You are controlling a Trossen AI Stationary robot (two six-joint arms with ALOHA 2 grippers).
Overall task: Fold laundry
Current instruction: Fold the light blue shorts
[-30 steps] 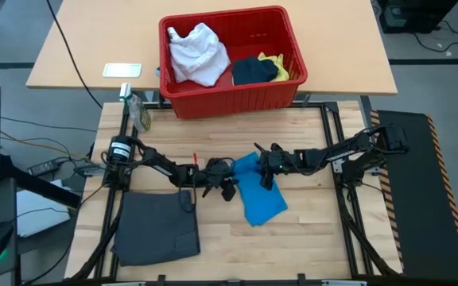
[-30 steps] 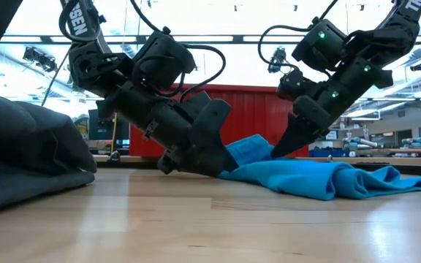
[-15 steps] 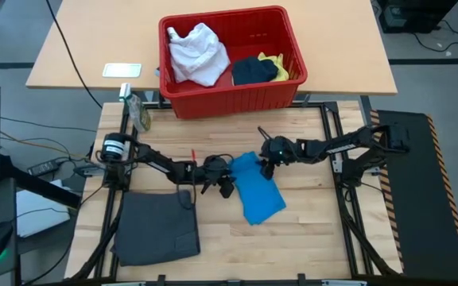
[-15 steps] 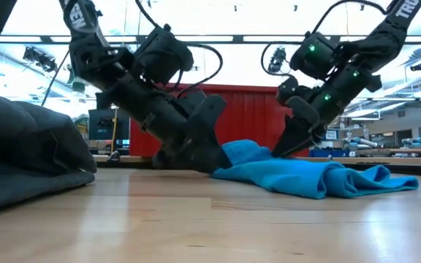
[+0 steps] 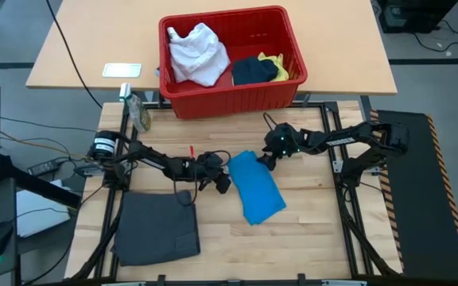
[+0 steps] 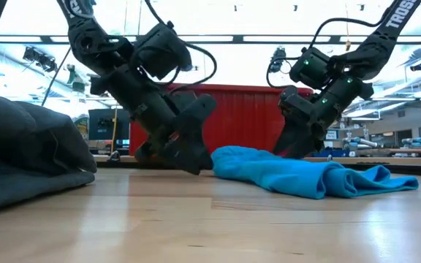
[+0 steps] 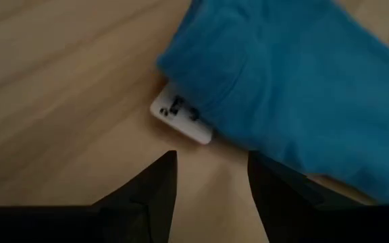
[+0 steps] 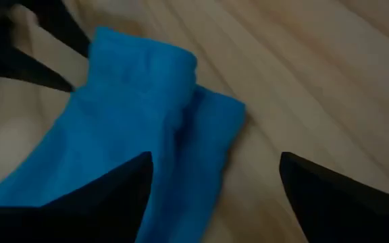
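Writing: pale lettering on the arms in the low view, cut off by the frame edge, reads roughly "TROSS" on one arm; not fully legible. A small white label [image 7: 182, 119] pokes out from under the edge of the bright blue garment [image 5: 255, 187]; its dark print is too blurred to read. The blue garment lies flat on the wooden table [image 5: 308, 230], roughly mid-table, between the two grippers. Left gripper [image 5: 221, 182] sits low just beside the garment's left edge, fingers apart with bare wood between them, holding nothing; in its wrist view the tips point at the label without touching it. Right gripper [image 5: 265, 160] is just off the garment's far right corner, fingers spread wide and empty, cloth lying ahead of them in its wrist view. Whether either gripper touches the cloth cannot be told from the high view. Dark grey garment [image 5: 157, 228] lies folded near the table's front left corner, well apart from both grippers. Red basket [image 5: 233, 99] on the farther table holds the white garment [image 5: 198, 52], the dark navy garment [image 5: 254, 71] and the yellow garment [image 5: 279, 66], the yellow mostly hidden behind the navy.
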